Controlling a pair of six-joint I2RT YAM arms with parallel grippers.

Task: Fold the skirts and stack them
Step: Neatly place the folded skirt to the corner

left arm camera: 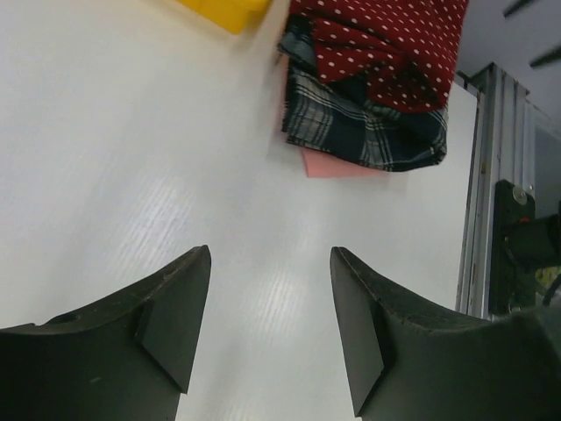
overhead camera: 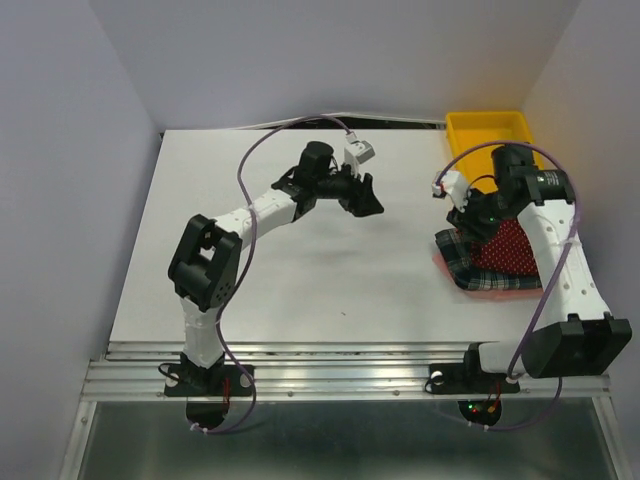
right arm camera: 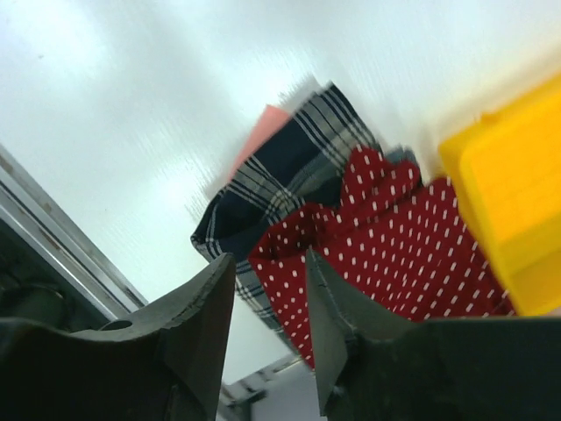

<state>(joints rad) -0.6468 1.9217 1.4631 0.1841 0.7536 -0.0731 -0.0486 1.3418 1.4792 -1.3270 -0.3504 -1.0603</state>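
Out over the middle of the table (overhead camera: 300, 270), the left fingers (left arm camera: 171, 316) are spread wide with nothing between them, hanging above bare surface well apart from the cloth. Further right, the two skirts lie together near the table's right edge. The navy plaid skirt (overhead camera: 480, 278) is underneath, with the red dotted skirt (overhead camera: 505, 248) on top of it. A pink layer (left arm camera: 326, 164) peeks out from beneath the plaid; what it is cannot be told. The right fingers (right arm camera: 197, 333) hover well above this pile, parted only a little and holding nothing, with the red cloth visible through the gap. Behind the pile sits the yellow tray (overhead camera: 488, 117).

The stacking looks essentially done, so this reads as the closing step. The red skirt's near edge looks rumpled and sits askew on the plaid. If anything remains, it calls for a light press or tug from the right arm to square it, then lifting clear without dragging the top layer.
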